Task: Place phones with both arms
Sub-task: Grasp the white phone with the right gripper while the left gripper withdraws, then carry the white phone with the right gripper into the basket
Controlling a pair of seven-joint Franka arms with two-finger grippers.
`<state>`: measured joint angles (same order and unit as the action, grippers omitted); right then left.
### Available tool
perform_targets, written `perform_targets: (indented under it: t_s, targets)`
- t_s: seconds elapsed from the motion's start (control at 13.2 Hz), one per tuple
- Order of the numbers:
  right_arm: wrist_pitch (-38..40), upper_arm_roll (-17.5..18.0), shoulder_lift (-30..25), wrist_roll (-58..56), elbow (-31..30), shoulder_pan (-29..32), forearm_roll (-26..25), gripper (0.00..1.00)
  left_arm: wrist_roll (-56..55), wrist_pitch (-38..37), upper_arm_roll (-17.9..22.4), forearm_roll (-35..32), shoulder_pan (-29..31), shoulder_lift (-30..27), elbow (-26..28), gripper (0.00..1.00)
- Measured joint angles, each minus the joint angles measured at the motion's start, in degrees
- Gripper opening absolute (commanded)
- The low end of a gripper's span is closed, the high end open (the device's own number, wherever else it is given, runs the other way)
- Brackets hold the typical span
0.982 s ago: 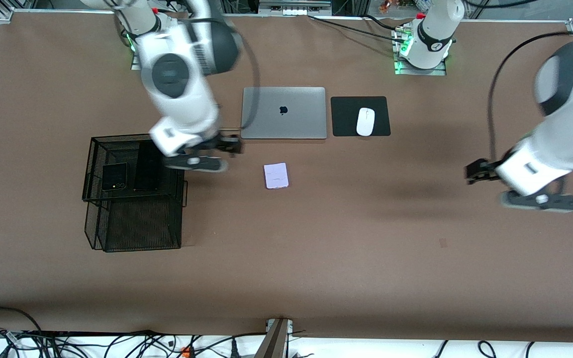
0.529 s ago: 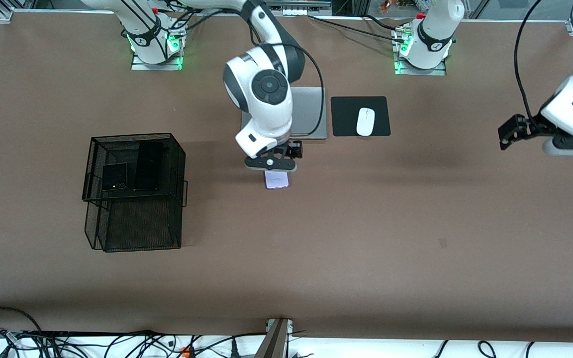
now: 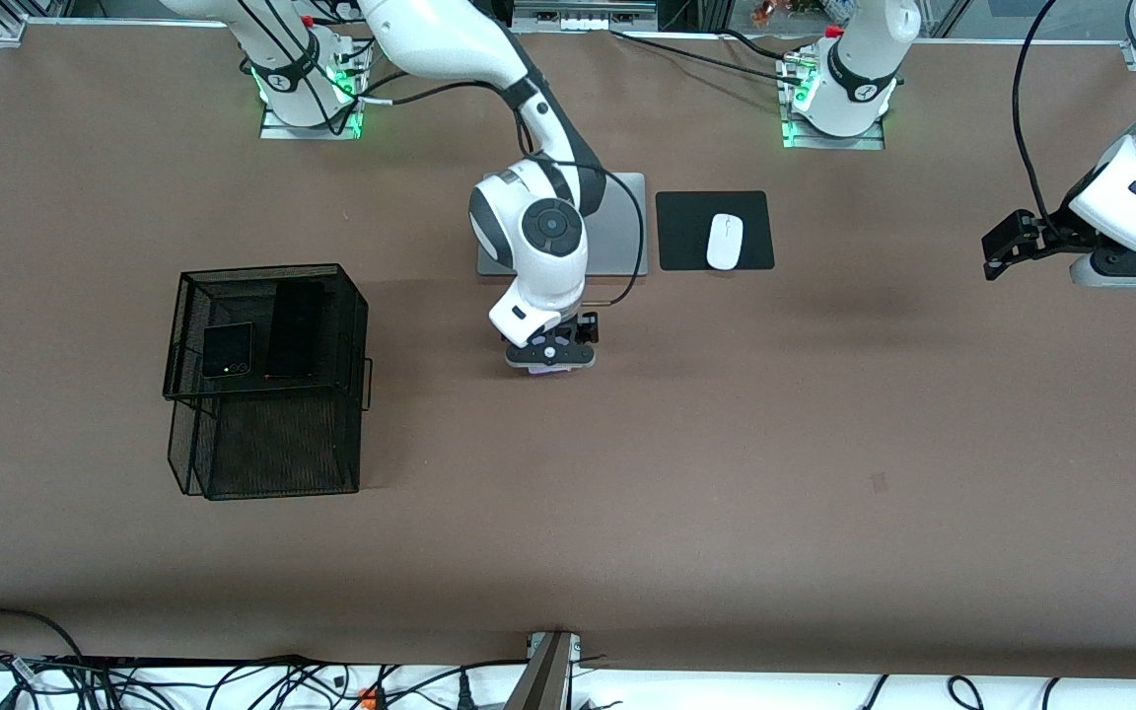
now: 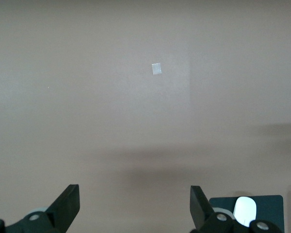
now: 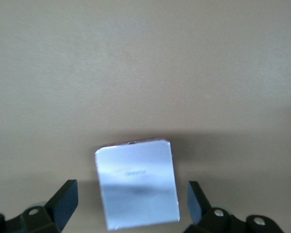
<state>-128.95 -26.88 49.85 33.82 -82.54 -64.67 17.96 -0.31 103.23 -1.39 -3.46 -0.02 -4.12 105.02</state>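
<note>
Toward the right arm's end of the table stood a black wire basket (image 3: 195, 414); on its upper tier lay a small squarish black folded phone (image 3: 227, 350), glossy, with a tiny camera dot at the edge nearer the front camera; just beside it, toward the table's middle, lay a long slim black slab phone (image 3: 294, 330), flat and lengthwise.

Near the table's middle lay the pale lilac-white phone (image 5: 137, 183), small, squarish, round-cornered, flat on the brown table (image 3: 726, 473), with faint lettering across its face; nearer the front camera than the silver laptop (image 3: 617, 222).

Right arm reached out from its base, elbow bent over the laptop, wrist pointed straight down; right gripper (image 3: 549, 357) low over the lilac-white phone, fingers (image 5: 63, 201) spread wide, one on either side of the phone, not touching it.

Beside the laptop, toward the left arm's end, a black mouse pad (image 3: 686, 232) bearing a white mouse (image 3: 724, 241).

Left arm waited at its own end of the table; left gripper (image 3: 1125, 266) raised over bare tabletop, fingers (image 4: 68, 204) wide apart, nothing between them.
</note>
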Motion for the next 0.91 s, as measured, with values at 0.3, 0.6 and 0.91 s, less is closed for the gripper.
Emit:
perform_targets:
  t_s: [0.3,0.6,0.91]
  targets:
    - [-1.4,0.7,2.1,-1.5,-0.1,0.2,0.0,1.0,0.0,-0.9,0.0,0.0,-0.9,0.0,-0.1,1.0]
    - [-2.0,2.0,2.3,-1.5,-0.1,0.3,0.3,1.0,0.0,-1.2,0.0,0.0,-0.9,0.0,-0.2,1.0]
    - [-2.3,2.2,2.5,-3.6,-0.1,0.7,0.4,0.38,0.2,-2.4,-0.1,0.0,-0.9,0.1,-0.2,1.0]
